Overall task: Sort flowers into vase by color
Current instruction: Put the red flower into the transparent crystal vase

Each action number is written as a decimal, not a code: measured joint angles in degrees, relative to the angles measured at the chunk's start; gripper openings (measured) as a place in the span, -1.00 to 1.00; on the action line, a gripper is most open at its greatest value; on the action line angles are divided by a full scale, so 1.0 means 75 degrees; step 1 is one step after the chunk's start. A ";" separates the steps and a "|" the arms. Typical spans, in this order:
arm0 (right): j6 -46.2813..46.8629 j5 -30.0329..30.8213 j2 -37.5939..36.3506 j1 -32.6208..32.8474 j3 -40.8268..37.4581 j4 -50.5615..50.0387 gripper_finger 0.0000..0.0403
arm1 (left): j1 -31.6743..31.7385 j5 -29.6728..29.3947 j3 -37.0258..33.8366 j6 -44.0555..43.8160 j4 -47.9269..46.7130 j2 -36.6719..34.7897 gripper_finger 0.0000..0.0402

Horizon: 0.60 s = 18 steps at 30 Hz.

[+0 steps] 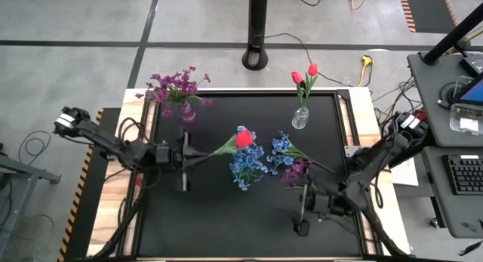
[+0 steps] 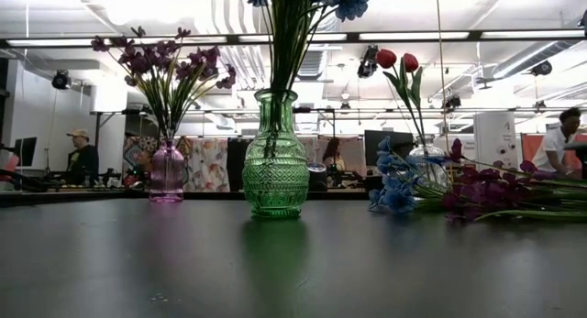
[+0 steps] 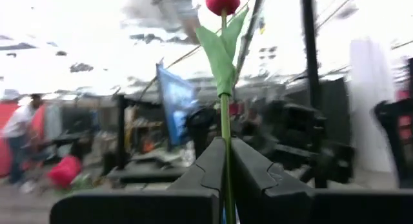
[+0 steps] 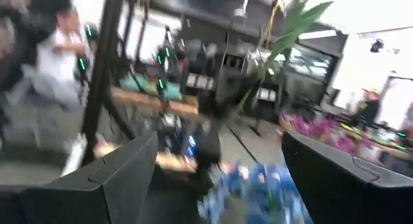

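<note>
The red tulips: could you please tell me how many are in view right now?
3. Two red tulips stand in the clear vase at the table's far right. The third red tulip is held by the left gripper over the blue flowers. Others may be hidden.

Matt black table top [image 1: 226, 217], pale wooden edging [image 1: 113, 209], glossy patterned green glass vase [image 2: 275, 167].

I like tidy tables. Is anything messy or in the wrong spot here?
Yes. Blue flowers and purple flowers lie loose in a heap mid-table instead of standing in a vase. The left gripper holds a red tulip sideways by the blue flowers in the green vase.
</note>
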 joint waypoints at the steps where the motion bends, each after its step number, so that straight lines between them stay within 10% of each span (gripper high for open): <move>1: 0.0002 -0.0261 0.0013 -0.0100 0.0000 0.0287 0.60 | -0.0058 0.0117 -0.0070 0.0046 0.0240 0.0096 -1.00; 18: 0.0962 -0.3761 0.0122 -0.2258 0.0333 0.1235 0.60 | -0.0133 -0.0182 0.1591 0.0851 0.0612 0.2406 -1.00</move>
